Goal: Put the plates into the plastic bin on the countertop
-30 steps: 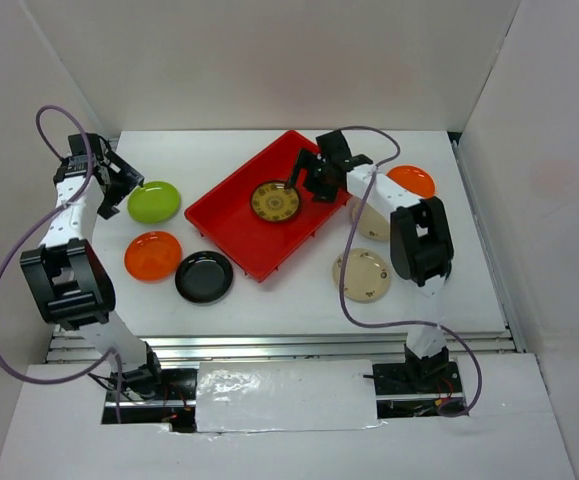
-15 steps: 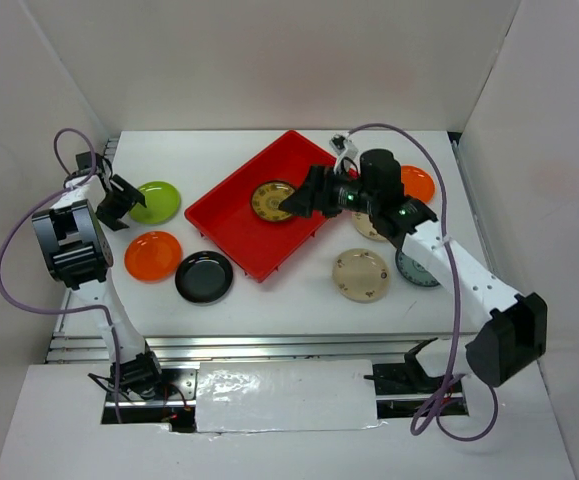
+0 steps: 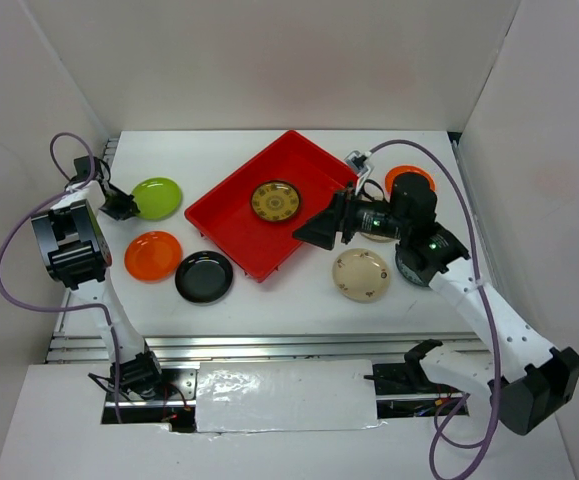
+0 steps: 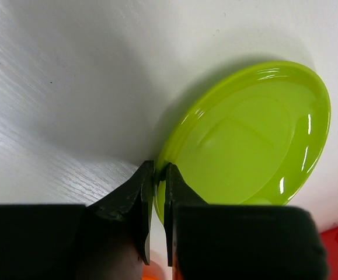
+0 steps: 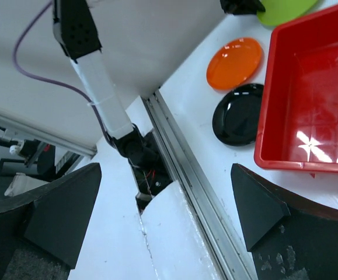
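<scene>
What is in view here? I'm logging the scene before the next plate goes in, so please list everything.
Plastic bin: one, red, middle of the countertop.
Brown gold-patterned plate: one, inside the bin.
Lime green plate: one, left of the bin.
Orange plates: two, one left of the bin, one right of it, partly behind the right arm.
Black plate: one, beside the bin's near left corner.
Beige plate: one in clear view, right of the bin, near side.
Countertop: one, white.
Left gripper: shut on the lime green plate's rim.
Right gripper: open, empty, at the bin's right edge.
</scene>
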Motion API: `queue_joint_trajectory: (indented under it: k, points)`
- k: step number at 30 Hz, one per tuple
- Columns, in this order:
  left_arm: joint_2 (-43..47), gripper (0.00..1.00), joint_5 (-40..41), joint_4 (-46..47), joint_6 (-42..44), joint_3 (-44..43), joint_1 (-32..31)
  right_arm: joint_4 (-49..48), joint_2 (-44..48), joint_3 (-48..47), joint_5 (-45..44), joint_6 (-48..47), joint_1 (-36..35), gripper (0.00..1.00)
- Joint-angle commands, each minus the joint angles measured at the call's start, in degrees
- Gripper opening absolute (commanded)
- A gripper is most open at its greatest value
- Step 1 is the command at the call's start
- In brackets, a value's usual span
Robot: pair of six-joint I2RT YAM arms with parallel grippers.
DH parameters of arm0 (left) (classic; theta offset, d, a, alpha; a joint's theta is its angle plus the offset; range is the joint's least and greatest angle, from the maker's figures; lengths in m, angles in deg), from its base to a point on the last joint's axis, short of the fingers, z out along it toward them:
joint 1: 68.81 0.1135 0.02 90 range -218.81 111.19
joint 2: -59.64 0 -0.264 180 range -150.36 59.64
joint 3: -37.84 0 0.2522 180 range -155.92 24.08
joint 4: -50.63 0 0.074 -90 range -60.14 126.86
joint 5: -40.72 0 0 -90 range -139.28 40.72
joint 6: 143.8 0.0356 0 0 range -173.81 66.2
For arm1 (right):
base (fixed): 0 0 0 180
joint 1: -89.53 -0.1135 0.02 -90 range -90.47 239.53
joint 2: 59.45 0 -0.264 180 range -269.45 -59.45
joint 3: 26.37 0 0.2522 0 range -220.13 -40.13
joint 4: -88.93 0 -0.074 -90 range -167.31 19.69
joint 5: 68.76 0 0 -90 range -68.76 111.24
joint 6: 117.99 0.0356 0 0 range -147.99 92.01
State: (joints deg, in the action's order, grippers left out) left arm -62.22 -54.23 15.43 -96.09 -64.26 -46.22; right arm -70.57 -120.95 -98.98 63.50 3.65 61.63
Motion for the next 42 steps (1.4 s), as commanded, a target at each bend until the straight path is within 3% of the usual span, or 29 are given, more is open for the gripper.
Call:
queue_joint_trajectory:
  k: [1,4,9,14,18,23,29,36,42]
  points:
    - [-1.8,0.0,3.5,-2.6,-0.9,1.3,-0.2,-2.3,3.0,0.2,1.0,-0.3,1.2,1.0]
    - [2.1,0.0,4.7,-3.4,-2.2,0.5,-0.4,-2.5,3.9,1.3,1.2,0.3,2.3,1.0]
    - [17.3,0.0,4.6,0.7,-3.9,0.8,-2.9,-3.2,4.5,3.6,-0.4,2.5,5.0,1.0]
    - [25.8,0.0,10.2,-1.4,-2.2,-4.5,-10.3,-2.8,5.9,6.7,-8.2,5.9,7.9,1.0]
    - [24.1,0.0,7.5,-5.1,0.4,-11.9,-17.8,-4.2,8.1,11.2,-10.4,8.8,10.4,1.0]
    - [13.9,0.0,-5.6,-4.7,2.1,-20.3,-27.2,-3.4,9.0,12.8,-10.6,10.1,12.9,1.0]
    - [2.5,0.0,-7.5,-4.6,3.9,-28.6,-35.1,-0.7,12.3,13.8,-11.3,9.4,14.0,1.0]
    - [-2.1,0.0,-4.7,-4.3,4.8,-28.1,-36.9,-0.4,14.2,16.5,-9.8,9.1,15.1,1.0]
    - [1.4,0.0,-4.1,-1.0,4.7,-19.8,-37.6,-1.5,13.2,17.0,-8.8,9.4,14.8,1.0]
